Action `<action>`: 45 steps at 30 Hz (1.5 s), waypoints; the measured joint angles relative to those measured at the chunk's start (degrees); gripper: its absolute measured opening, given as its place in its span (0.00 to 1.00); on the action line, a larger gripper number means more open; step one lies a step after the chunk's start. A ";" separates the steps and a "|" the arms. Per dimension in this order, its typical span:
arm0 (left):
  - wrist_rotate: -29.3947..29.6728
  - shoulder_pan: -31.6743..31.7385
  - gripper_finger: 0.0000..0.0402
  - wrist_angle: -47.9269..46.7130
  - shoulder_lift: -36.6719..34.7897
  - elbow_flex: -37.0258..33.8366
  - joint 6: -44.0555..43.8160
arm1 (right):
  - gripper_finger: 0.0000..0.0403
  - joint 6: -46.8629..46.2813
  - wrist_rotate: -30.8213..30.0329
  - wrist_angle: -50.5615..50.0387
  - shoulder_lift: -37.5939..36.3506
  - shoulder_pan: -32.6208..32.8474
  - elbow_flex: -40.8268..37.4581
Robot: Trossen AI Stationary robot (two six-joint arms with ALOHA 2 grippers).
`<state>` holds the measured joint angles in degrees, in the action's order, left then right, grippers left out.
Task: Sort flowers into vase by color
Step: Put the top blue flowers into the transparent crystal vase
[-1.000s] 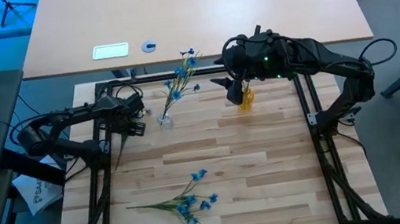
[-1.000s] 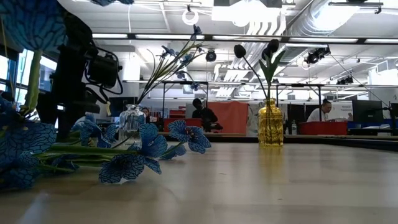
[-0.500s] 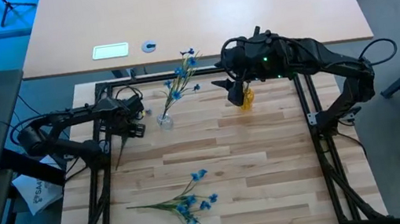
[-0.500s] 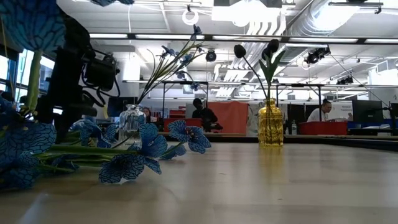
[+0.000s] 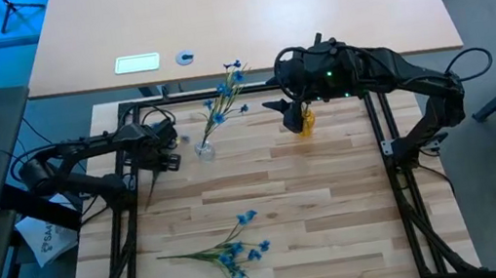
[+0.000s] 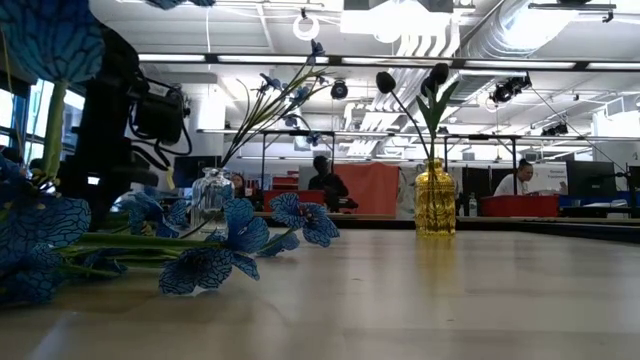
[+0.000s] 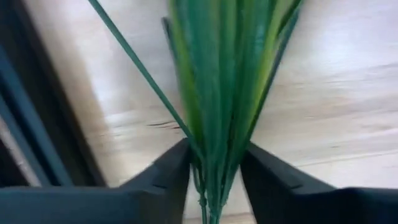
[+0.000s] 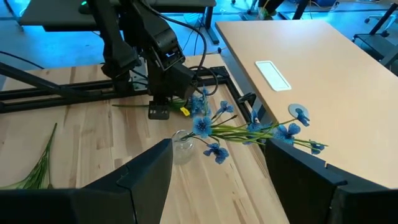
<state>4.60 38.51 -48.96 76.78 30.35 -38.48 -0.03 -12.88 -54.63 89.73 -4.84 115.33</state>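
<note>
Change: almost nothing has shifted on the table since a second ago; only the left gripper's fingers have drawn in around the green stems.
Left gripper (image 7: 214, 177): low over the wood at the table's left rear, just left of the clear vase; its two dark fingers (image 7: 163, 177) are pinched on a bunch of green stems (image 7: 217, 93) that fan out ahead of it.
Right gripper (image 5: 285, 112): hanging over the rear middle of the table, right above the yellow vase, its fingers spread wide with nothing between them.
Clear vase (image 5: 203, 149): small glass one at the rear, holding a blue flower sprig (image 5: 224, 94) that leans out towards the tan table behind.
Yellow vase (image 6: 435, 199): upright to the right of the clear one, holding two dark buds (image 6: 386, 81) on thin stems.
Loose blue flowers (image 5: 230, 252): a bundle lying flat near the front of the wooden table (image 5: 337, 205), stems pointing left, well apart from both vases.
Background: people sit at desks far behind in the low view.
</note>
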 joint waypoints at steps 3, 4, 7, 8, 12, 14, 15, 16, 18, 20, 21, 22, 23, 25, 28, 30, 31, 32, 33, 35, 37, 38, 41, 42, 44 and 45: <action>-1.40 -0.01 0.14 1.07 0.04 -0.04 0.77 | 0.63 0.00 0.01 0.00 0.00 0.00 -0.01; -1.70 -0.03 0.08 1.44 -0.06 -0.04 1.56 | 0.63 0.00 0.00 0.00 0.00 0.01 -0.02; -1.50 -0.05 0.04 2.47 -2.22 0.18 2.15 | 0.63 0.00 -0.02 0.00 0.00 0.38 0.00; -0.98 -0.08 0.05 2.68 -3.36 0.55 2.19 | 0.63 0.05 0.00 0.00 0.00 0.54 -0.02; 3.73 -0.87 0.02 7.88 -12.40 4.33 2.81 | 0.63 0.35 0.04 0.00 0.00 1.58 0.00; 5.64 -1.08 0.01 9.98 -17.54 4.94 3.40 | 0.63 0.46 0.06 0.00 0.00 1.99 -0.01; 6.59 -1.52 0.01 12.38 -20.26 5.53 3.59 | 0.63 0.46 0.06 0.02 0.00 2.05 -0.01; 7.74 -1.84 0.01 15.70 -22.98 6.22 2.96 | 0.63 0.46 0.01 0.02 0.00 2.10 -0.01; 10.75 -2.27 0.01 19.91 -27.95 6.43 2.28 | 0.63 0.15 -0.10 0.01 0.00 2.31 -0.01; 12.91 -2.72 0.01 23.18 -32.05 5.77 2.98 | 0.63 0.00 -0.13 0.02 0.00 2.34 -0.02; 13.62 -3.07 0.01 26.35 -33.55 5.75 3.45 | 0.63 0.01 -0.13 0.00 0.00 2.41 0.00; 14.01 -3.53 0.01 29.42 -35.00 5.69 4.10 | 0.63 -0.02 -0.17 0.01 0.00 2.58 -0.01; 14.24 -3.99 0.01 31.94 -36.13 5.40 4.97 | 0.63 -0.10 -0.15 0.01 0.00 2.62 -0.02; 15.19 -5.15 0.00 36.59 -37.41 4.88 6.74 | 0.63 -0.09 -0.13 0.02 0.00 2.64 0.00; 16.58 -7.66 0.00 42.95 -36.80 4.86 9.32 | 0.63 -0.51 -0.13 0.02 0.00 2.64 -0.01; 16.99 -9.73 0.00 47.44 -35.76 4.83 11.10 | 0.63 -1.21 -0.17 0.02 0.00 2.64 -0.02; 17.03 -10.71 0.00 49.32 -35.12 4.85 11.88 | 0.63 -1.34 -0.17 0.04 0.00 2.64 -0.02; 17.06 -11.82 0.00 50.77 -34.33 4.85 12.65 | 0.63 -1.49 -0.17 0.06 0.00 2.64 -0.01; 17.13 -13.07 0.00 51.87 -33.50 4.85 13.30 | 0.63 -1.49 -0.17 0.11 0.00 2.64 0.00; 17.16 -15.45 0.00 52.53 -31.99 4.85 14.39 | 0.63 -1.49 -0.18 0.72 0.00 2.64 0.00; 17.70 -17.55 0.00 52.23 -30.84 4.85 14.70 | 0.63 -1.49 -0.20 1.15 0.00 2.64 0.00; 18.15 -18.52 0.00 51.77 -30.49 4.85 14.73 | 0.63 -1.51 -0.22 1.43 0.00 2.64 -0.02; 19.44 -21.36 0.00 50.76 -30.22 4.85 14.73 | 0.63 -1.51 -0.22 2.01 0.00 2.64 -0.01; 20.36 -22.16 0.00 50.48 -30.23 4.85 14.88 | 0.63 -1.51 -0.22 2.17 0.00 2.64 -0.02; 23.54 -23.88 0.00 49.53 -30.23 4.85 15.91 | 0.63 -1.71 -0.24 2.20 0.00 2.64 0.00; 25.44 -24.56 0.00 49.29 -30.22 4.85 16.55 | 0.63 -1.93 -0.24 2.19 0.00 2.64 0.00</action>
<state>30.03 13.95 0.34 46.56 35.20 -21.93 -1.96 -13.13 -52.45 89.73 -2.20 115.33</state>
